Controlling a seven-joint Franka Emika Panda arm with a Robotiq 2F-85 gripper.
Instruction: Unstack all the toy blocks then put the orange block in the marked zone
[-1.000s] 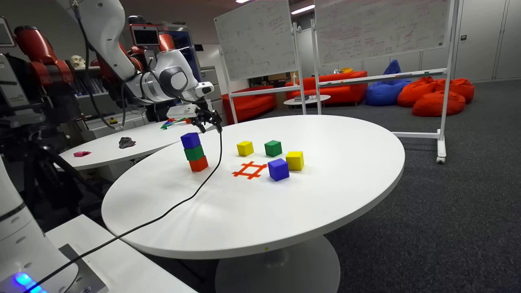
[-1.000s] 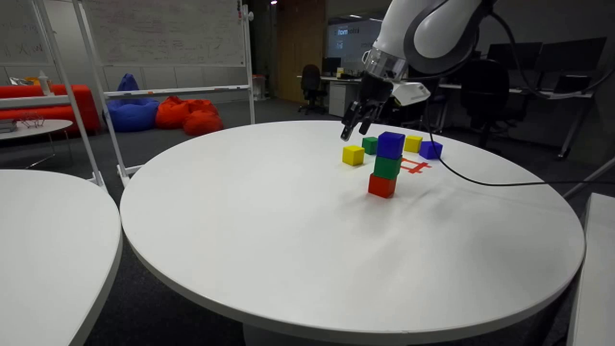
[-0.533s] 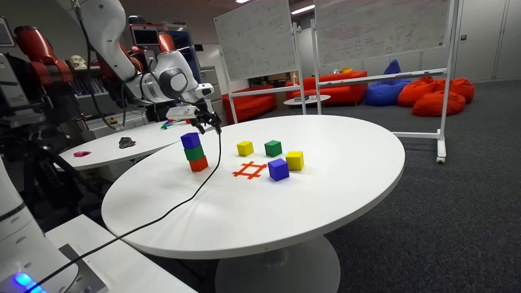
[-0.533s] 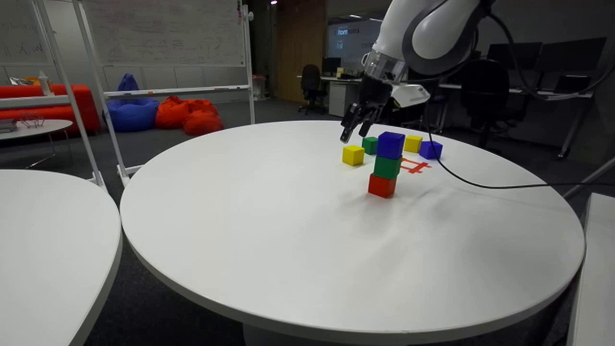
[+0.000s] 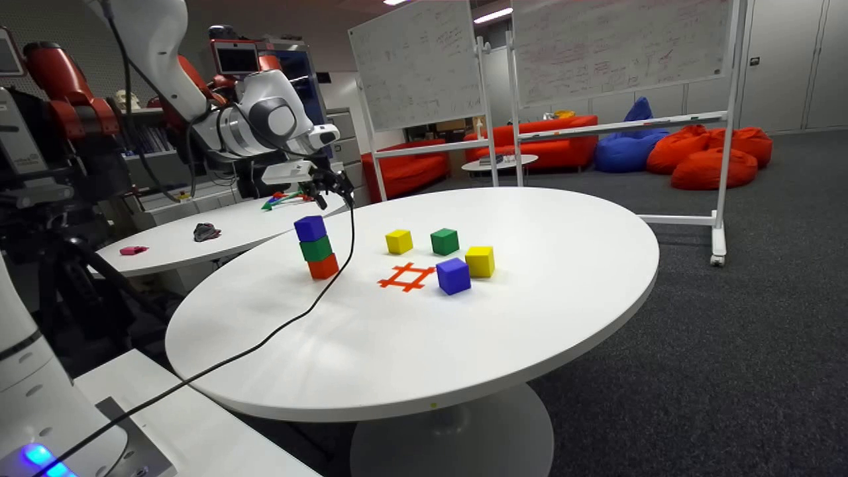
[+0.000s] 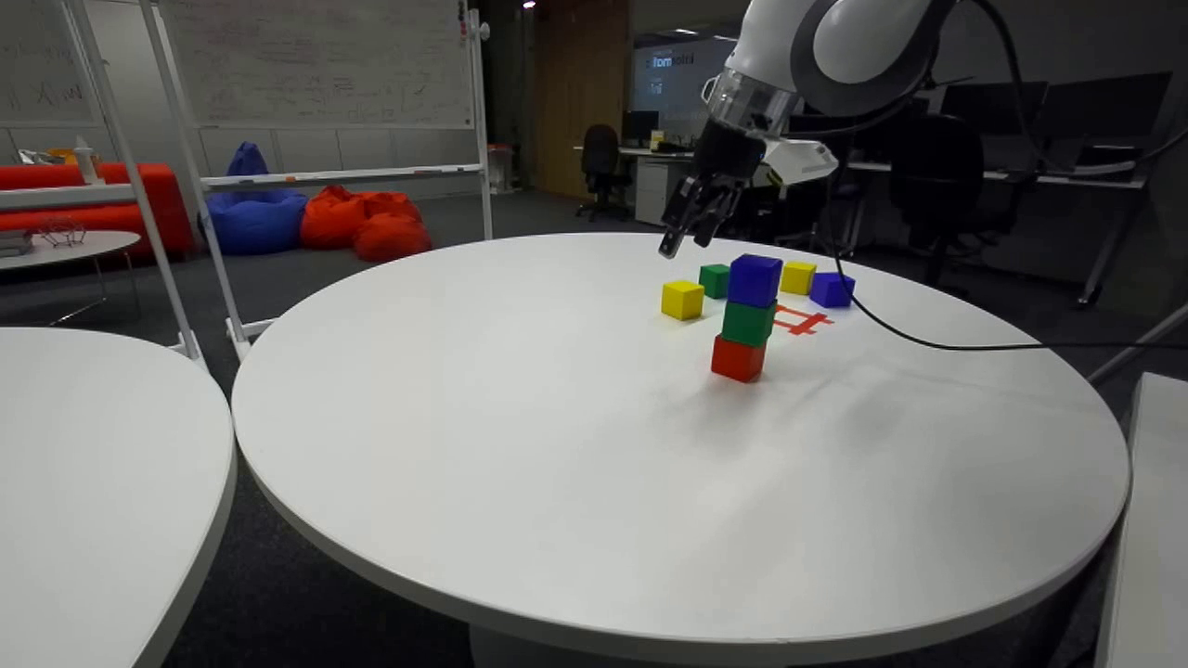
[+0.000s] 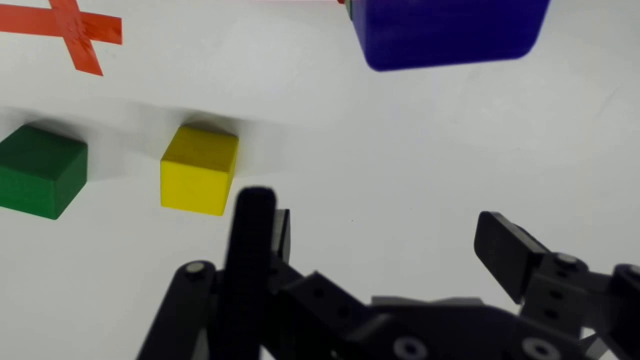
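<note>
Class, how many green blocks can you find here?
2: the stacked green block, between a blue block and the orange block; the loose green block, directly on the table.

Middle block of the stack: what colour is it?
The middle block is green; it shows best in an exterior view.

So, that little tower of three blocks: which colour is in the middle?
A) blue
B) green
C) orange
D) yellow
B: in both exterior views a green block sits directly on the orange block, with a blue block on top of it.
</note>
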